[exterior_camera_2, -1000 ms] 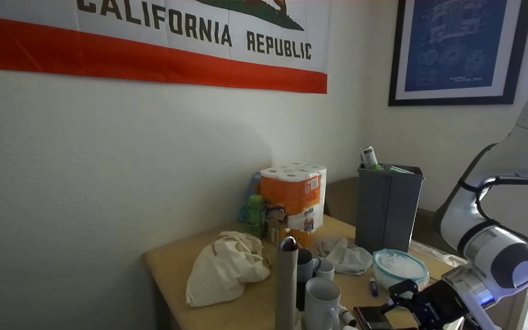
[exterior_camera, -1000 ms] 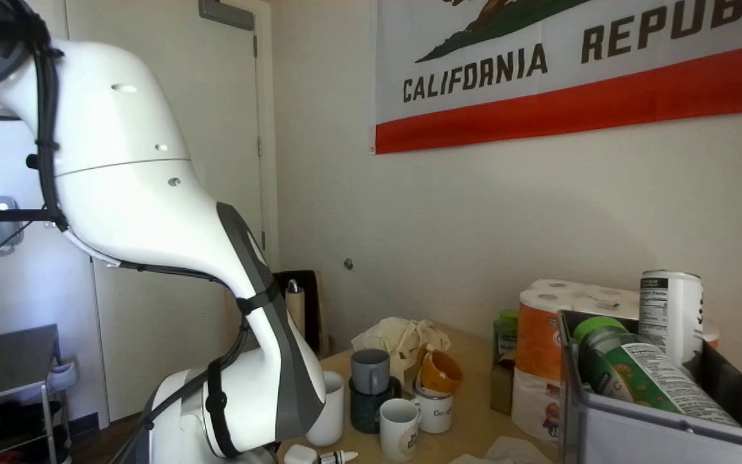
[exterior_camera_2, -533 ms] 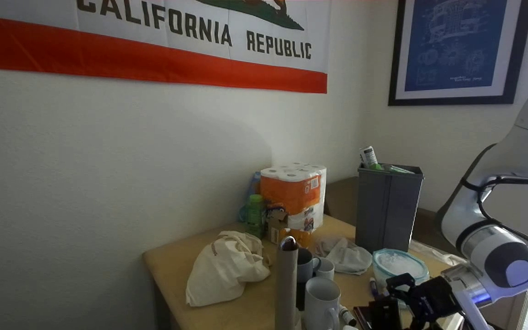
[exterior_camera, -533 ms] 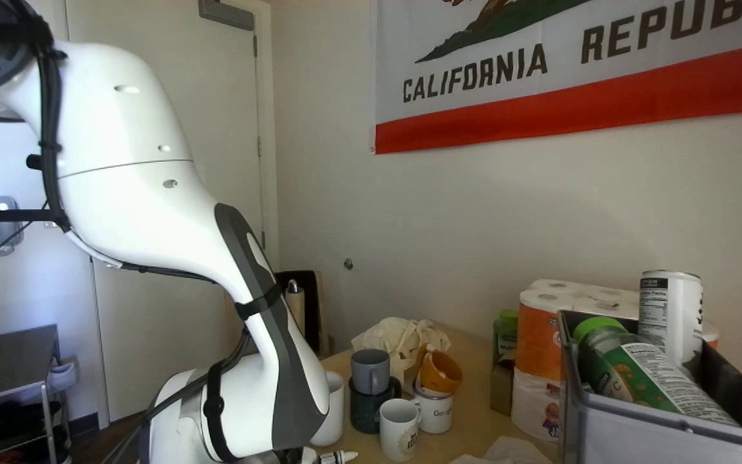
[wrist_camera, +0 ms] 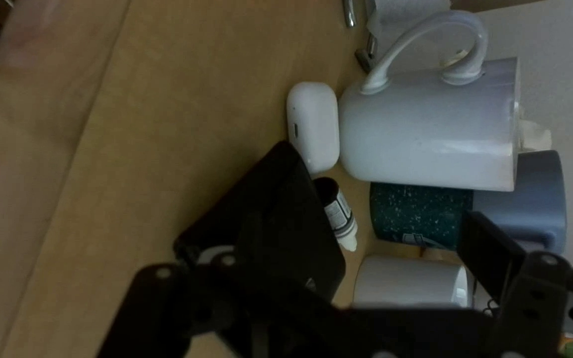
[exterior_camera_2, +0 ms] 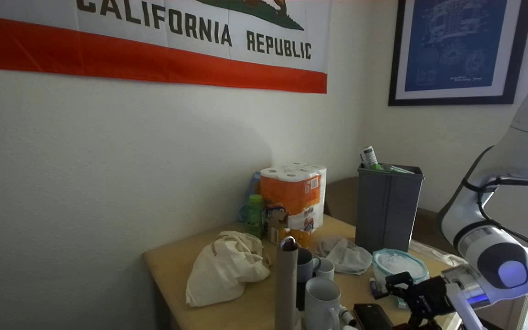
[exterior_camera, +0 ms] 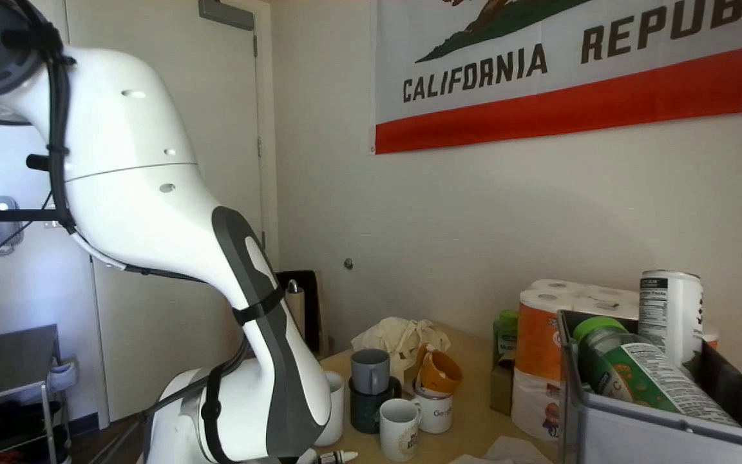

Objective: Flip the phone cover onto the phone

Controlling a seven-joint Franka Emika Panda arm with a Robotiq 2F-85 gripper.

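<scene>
Flip looks done, or nearly: phone cover (wrist_camera: 291, 219) reads as folded over, no bare phone showing, presumably it's underneath. Can't confirm it's fully seated, part sits behind the gripper (wrist_camera: 361, 223). Left, at a guess: a light press if it isn't flat, then back off. Gripper is wide, fingers far apart, nothing held. One finger overlaps the phone cover in the wrist view; contact, can't tell. Phone cover (exterior_camera_2: 372, 316) is at 5 o'clock in an exterior view, cut by the bottom edge, lying on the table (wrist_camera: 132, 149). From it, wrist view: earbud case (wrist_camera: 313, 127) right by its corner at 1 o'clock, small bottle (wrist_camera: 337, 214) just beside at 3, white mug (wrist_camera: 430, 134) at 2. Looks: black, dull, slab-like, rounded corners, what seems a fold line toward 11 o'clock, tiny light mark toward 5, unreadable.
</scene>
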